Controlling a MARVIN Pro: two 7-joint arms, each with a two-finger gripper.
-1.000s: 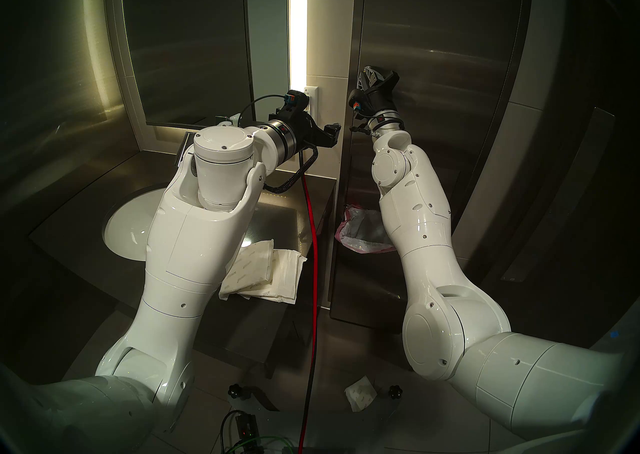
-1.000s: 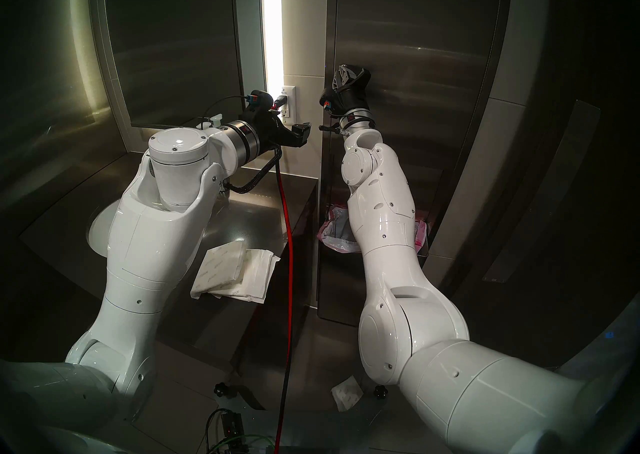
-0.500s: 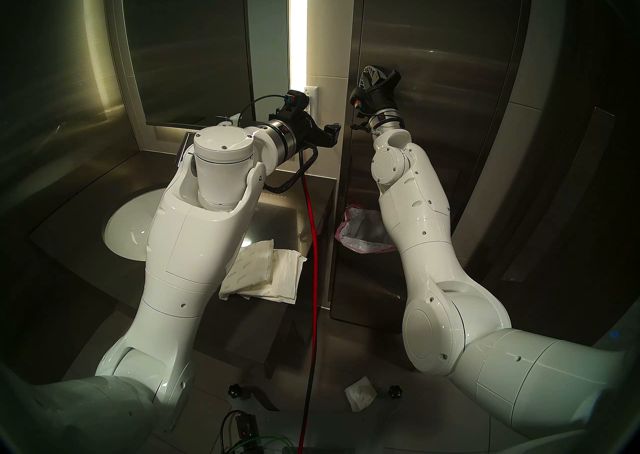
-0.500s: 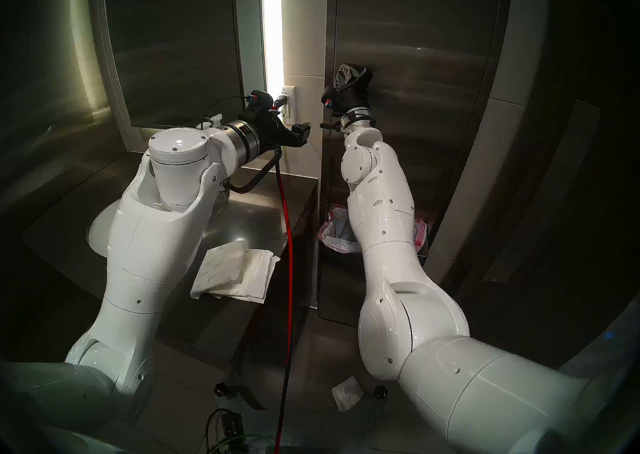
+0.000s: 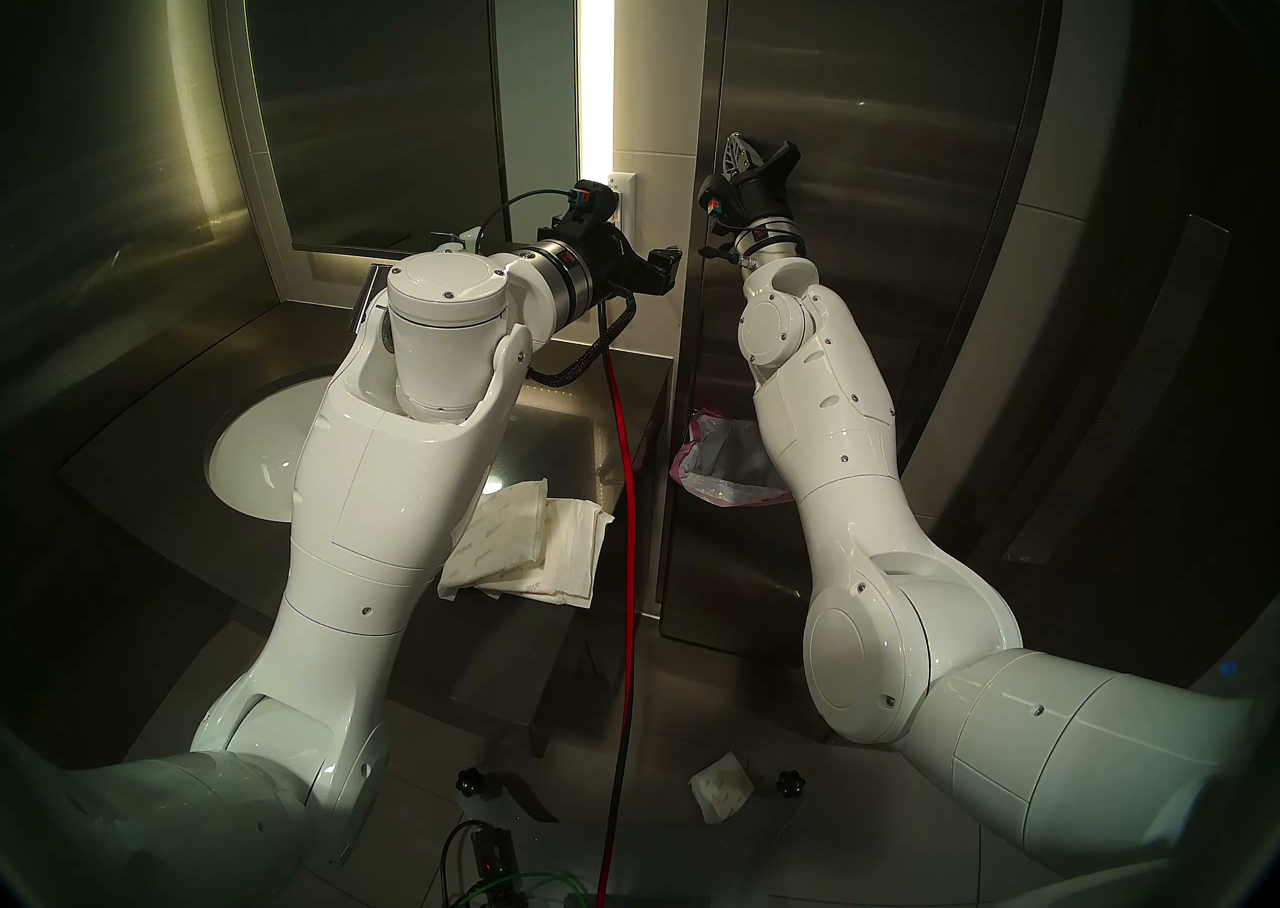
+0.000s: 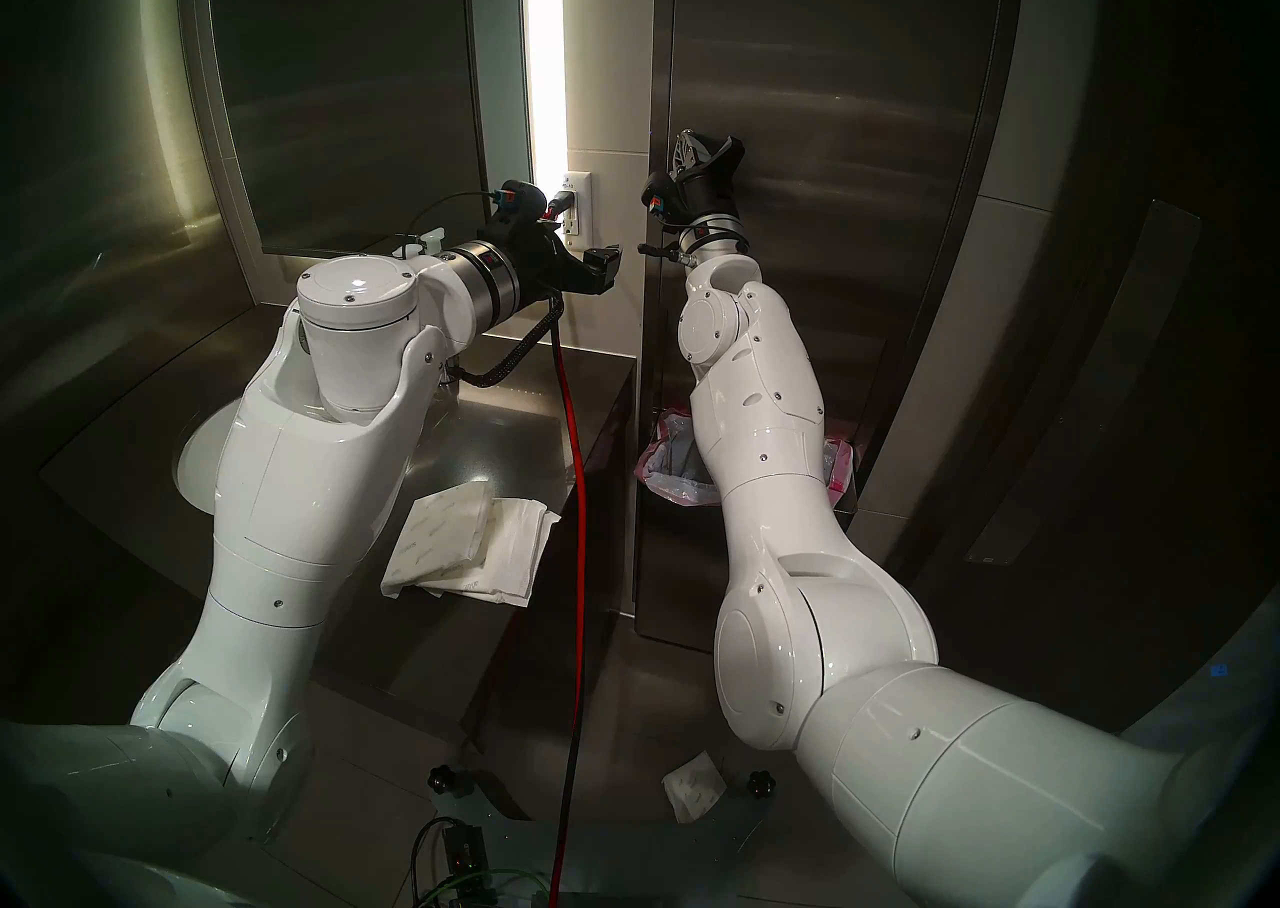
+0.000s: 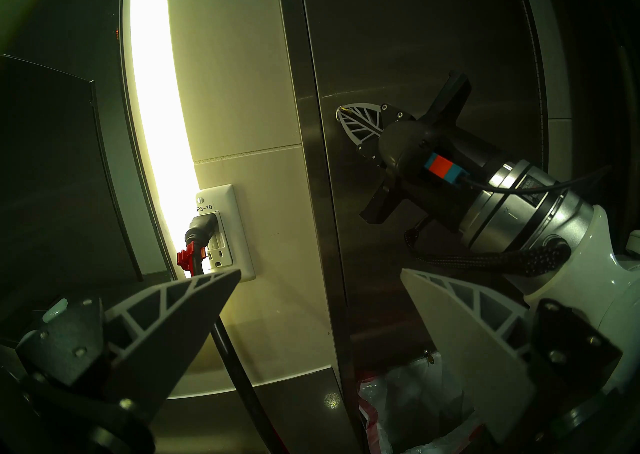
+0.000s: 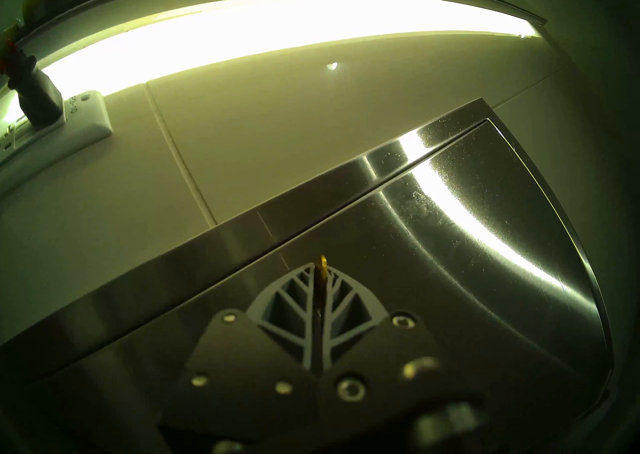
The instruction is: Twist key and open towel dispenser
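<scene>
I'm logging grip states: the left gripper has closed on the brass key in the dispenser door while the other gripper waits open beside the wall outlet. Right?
Wrong arm. The right gripper is shut on the key in the towel dispenser door, as the right wrist view shows; the left gripper is the one waiting open near the outlet.

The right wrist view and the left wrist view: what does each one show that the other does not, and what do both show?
Only the right wrist view shows the dispenser door's top corner and the brass key pinched between the right gripper's closed fingers, seen from behind.

Only the left wrist view shows the left gripper open and empty, the right gripper from the side, and the bin's plastic liner.

Both show the key at the steel towel dispenser, the wall socket with its black plug, and the light strip.
</scene>
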